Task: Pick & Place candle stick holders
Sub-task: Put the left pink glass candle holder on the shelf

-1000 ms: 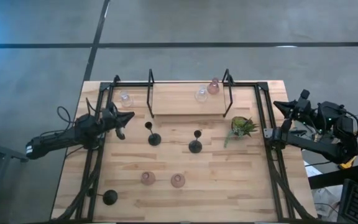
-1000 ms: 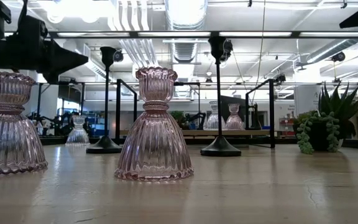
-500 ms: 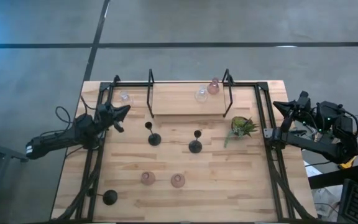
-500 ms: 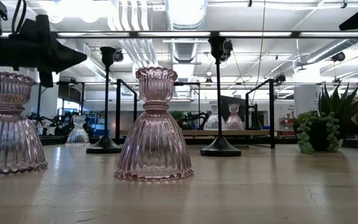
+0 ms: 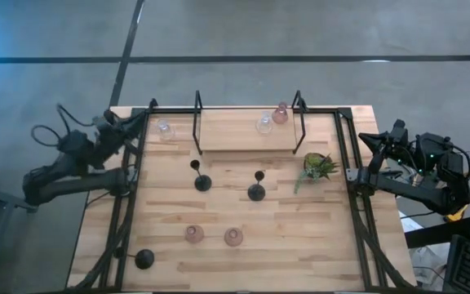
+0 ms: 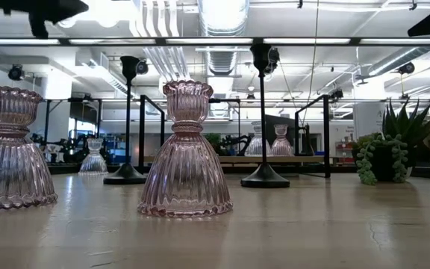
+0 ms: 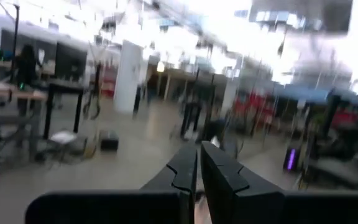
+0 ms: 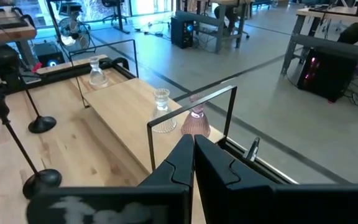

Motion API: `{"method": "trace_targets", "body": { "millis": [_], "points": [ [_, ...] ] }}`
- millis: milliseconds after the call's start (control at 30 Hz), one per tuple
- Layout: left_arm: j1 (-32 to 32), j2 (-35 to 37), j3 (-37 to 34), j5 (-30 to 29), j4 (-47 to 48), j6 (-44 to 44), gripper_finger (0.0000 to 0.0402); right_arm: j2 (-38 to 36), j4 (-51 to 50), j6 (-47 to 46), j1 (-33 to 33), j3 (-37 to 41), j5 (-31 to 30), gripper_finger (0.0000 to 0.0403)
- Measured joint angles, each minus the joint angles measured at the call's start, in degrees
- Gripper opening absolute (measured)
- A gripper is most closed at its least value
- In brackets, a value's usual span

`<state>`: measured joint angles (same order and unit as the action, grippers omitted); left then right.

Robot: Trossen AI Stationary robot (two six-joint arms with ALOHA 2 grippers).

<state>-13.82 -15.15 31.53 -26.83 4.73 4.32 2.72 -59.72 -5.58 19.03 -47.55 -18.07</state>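
Wooden planks make up our table [image 5: 300, 245], which sits on a grey concrete floor with a black frame around its edges and a raised shelf [image 5: 247, 135] along the far side. Candle stick holders are spread over it: two black stemmed ones [image 5: 201, 181] near the middle, a third black one [image 5: 144, 259] at the near left corner, two pink glass ones [image 5: 194, 234] toward the near edge, a clear one [image 5: 165, 129] at the far left, and a clear and a pink one [image 5: 279, 114] together on the shelf, which we judge to be the drop-off spot. A small green plant [image 5: 317, 166] stands right of centre. Our left gripper [image 7: 198, 163] is lifted high over the far left edge of the table, its fingers pressed together and holding nothing. Our right gripper [image 8: 192, 146] waits off the right edge, fingers likewise closed and empty, looking toward the shelf. With both arms held off the table, the holders stand free, and we think a fresh pick comes next.
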Motion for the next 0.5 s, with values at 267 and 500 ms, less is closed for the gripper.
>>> {"method": "trace_targets", "body": {
  "millis": [267, 500],
  "points": [
    [0.02, -21.66, 25.25, 0.65, 22.47, 0.72, 0.0026, 0.0, 0.0, 0.02, 0.02, 0.0, 0.01, 0.0008],
    [0.02, -32.88, 36.2, 13.58, 24.3, -0.43, 0.0026, 0.0, 0.0, 0.02, 0.0, 0.0, 0.01, 0.0008]
  ]
}}
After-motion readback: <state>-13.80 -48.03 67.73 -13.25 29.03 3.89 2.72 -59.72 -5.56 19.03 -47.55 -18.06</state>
